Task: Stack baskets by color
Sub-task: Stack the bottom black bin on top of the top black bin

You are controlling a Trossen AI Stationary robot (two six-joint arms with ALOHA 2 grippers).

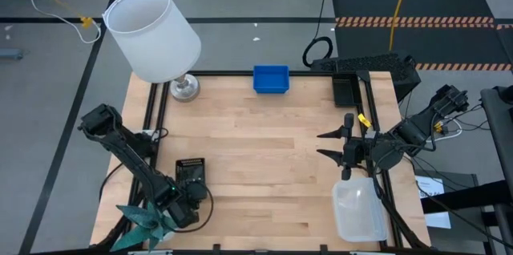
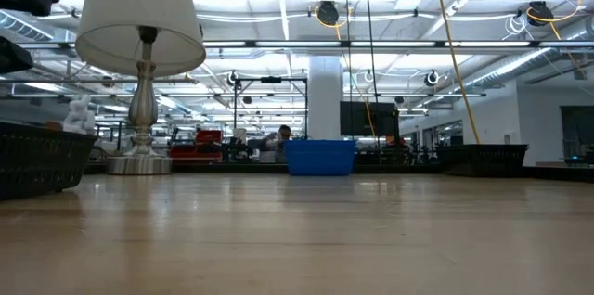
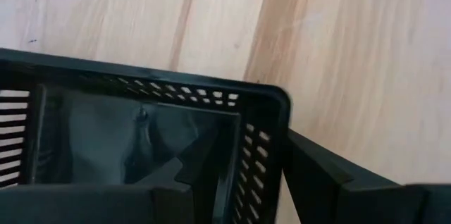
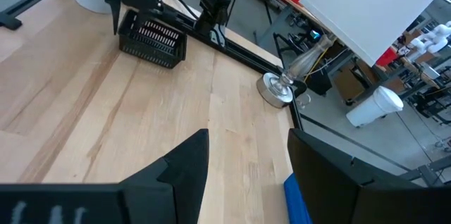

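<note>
The black basket (image 1: 191, 173) sits lower left on the counter (image 1: 256, 151), my left fingers (image 1: 186, 199) open astride its wall. The blue basket (image 1: 270, 78) sits top centre. My right fingers (image 1: 330, 145) are spread, holding nothing.

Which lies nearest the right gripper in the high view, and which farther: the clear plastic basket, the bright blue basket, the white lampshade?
From the right gripper:
1. Clear plastic basket, just beside it at the table's near right corner.
2. Bright blue basket, far edge, centre.
3. White lampshade, far left corner.
</note>
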